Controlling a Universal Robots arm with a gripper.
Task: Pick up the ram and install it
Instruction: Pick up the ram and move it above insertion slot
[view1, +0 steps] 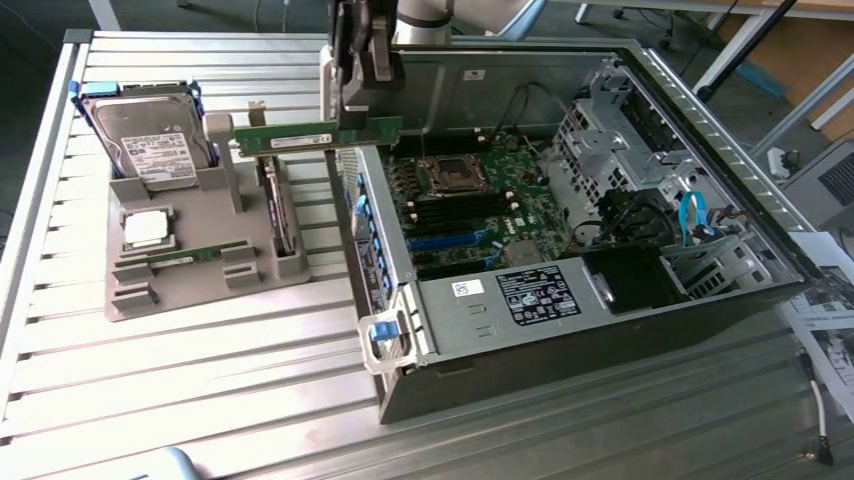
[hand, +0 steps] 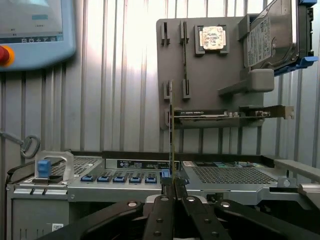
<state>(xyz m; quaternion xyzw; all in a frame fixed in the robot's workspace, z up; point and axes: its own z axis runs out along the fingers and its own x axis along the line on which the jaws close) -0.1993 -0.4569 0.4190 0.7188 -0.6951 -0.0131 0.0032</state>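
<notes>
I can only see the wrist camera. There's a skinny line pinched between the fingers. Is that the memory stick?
Observer: Yes. In the exterior view the ram shows its flat side: a long green stick with a white label, clamped near one end by the gripper.
Operator: Where is it right now?
Observer: Up in the air, about over the wall of the open computer case on the exterior view's left. Its free end reaches out toward the gray holder.
Operator: What's inside the computer?
Observer: A green board lying flat at the bottom, with a row of long slots, some of them blue.
</notes>
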